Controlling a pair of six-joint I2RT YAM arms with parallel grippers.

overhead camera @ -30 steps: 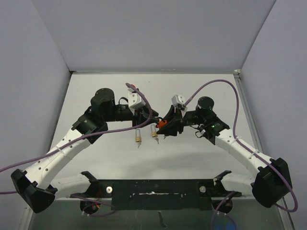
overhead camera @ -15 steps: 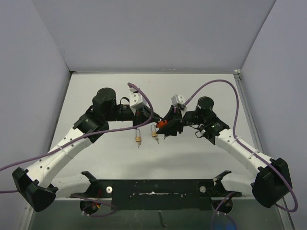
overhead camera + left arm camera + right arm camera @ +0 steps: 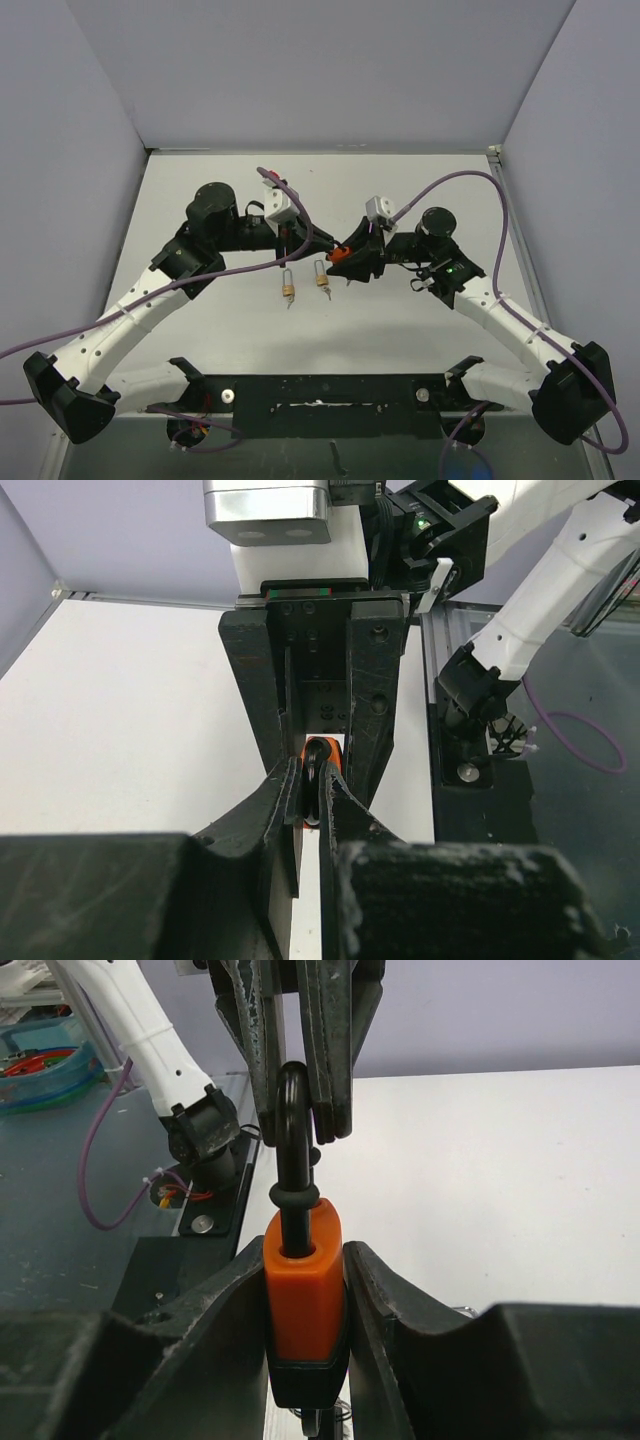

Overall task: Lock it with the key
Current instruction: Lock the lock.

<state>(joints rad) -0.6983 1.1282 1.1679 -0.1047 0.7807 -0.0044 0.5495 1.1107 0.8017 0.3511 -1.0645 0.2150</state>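
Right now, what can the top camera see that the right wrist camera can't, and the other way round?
Only the top view: both whole arms, and two small brass locks lying flat.

Only the right wrist view, close up: the black shackle rising from the lock, pinched at its top by the left gripper.

Both: the orange lock held in the right gripper, and the white table.

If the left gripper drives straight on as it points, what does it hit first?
The left gripper pinches the shackle of the orange padlock, so it likely meets the body first, then the right gripper holding it.
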